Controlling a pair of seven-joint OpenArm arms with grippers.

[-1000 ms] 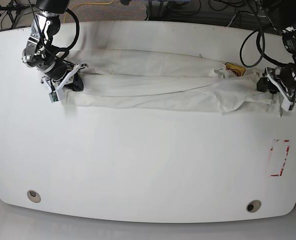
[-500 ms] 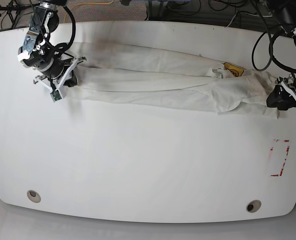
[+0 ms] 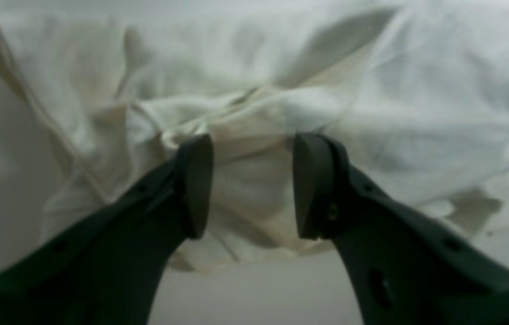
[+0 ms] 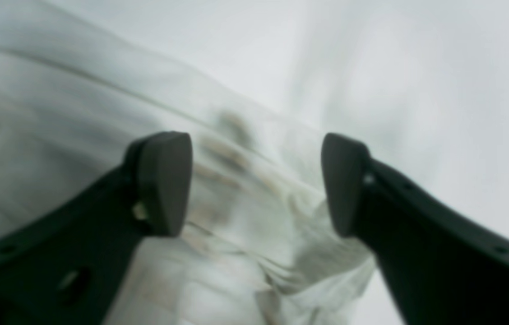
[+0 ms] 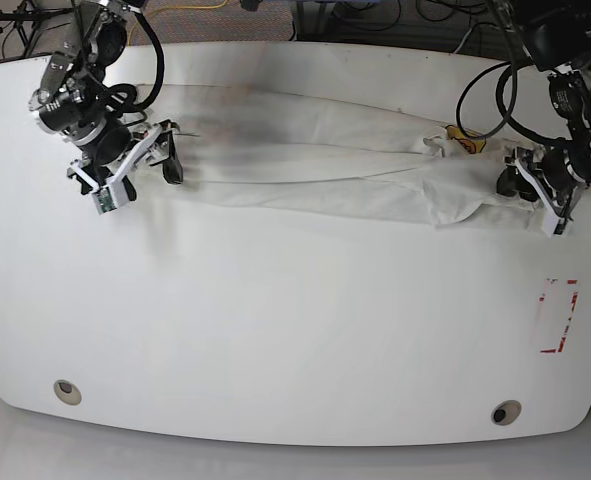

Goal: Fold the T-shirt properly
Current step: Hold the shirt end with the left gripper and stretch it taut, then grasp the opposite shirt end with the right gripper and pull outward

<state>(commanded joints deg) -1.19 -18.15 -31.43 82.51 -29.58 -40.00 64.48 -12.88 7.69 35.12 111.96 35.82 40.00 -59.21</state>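
Observation:
The cream T-shirt [image 5: 325, 165] lies as a long, narrow, rumpled band across the far half of the white table [image 5: 295, 320]. Its yellow-orange logo patch [image 5: 465, 140] shows near the right end. My right gripper [image 5: 160, 158] is at the shirt's left end, open, with bunched cloth [image 4: 236, 253] lying under the spread fingers [image 4: 164, 180]. My left gripper [image 5: 523, 185] is at the shirt's right end. Its jaws stand apart over a crumpled hem [image 3: 372, 113], and I see no clamping in the left wrist view [image 3: 252, 180].
A red-outlined rectangle [image 5: 558, 315] is marked on the table at the right. Two round holes [image 5: 67, 391] [image 5: 506, 411] sit near the front edge. Dark cables [image 5: 495, 90] hang beyond the far edge.
Both grippers held the shirt's ends and pulled it taut. Now both jaws have opened, the cloth lies slack, and the left gripper has moved back inward towards the shirt.

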